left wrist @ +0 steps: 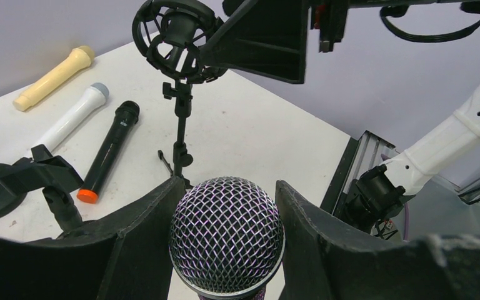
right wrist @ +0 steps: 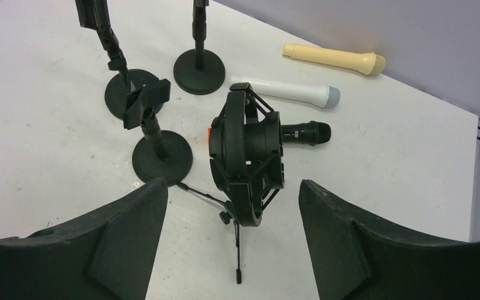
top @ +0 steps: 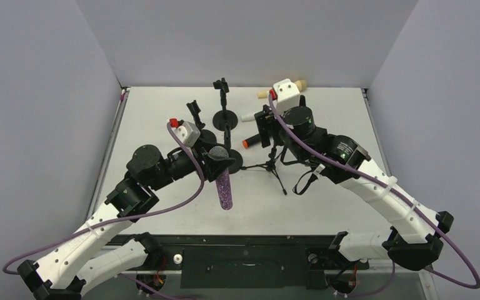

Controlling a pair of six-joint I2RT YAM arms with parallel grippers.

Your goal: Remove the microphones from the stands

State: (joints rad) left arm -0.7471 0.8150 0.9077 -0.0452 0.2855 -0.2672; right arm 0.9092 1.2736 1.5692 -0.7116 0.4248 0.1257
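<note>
The left gripper (top: pixel 216 164) squeezes the sparkly purple microphone (top: pixel 225 189) tight, out of the empty tripod stand (right wrist: pixel 247 156) under the wide-open right gripper (right wrist: pixel 231 187), so I think it should pass it gently to the right gripper, missing three round stands (right wrist: pixel 162 164) and three lying microphones (right wrist: pixel 285 90).

Place: a robotics lab test cell.
Walls: plain pale grey panels (top: pixel 244 37) box in three sides.
Bench: flat white scuffed bench (top: pixel 325 206).
Rig: white-and-black left robot arm (top: pixel 90 237) and matching right robot arm (top: pixel 387 197), purple cables (top: pixel 162 210) trailing, bolted at its near edge.
</note>
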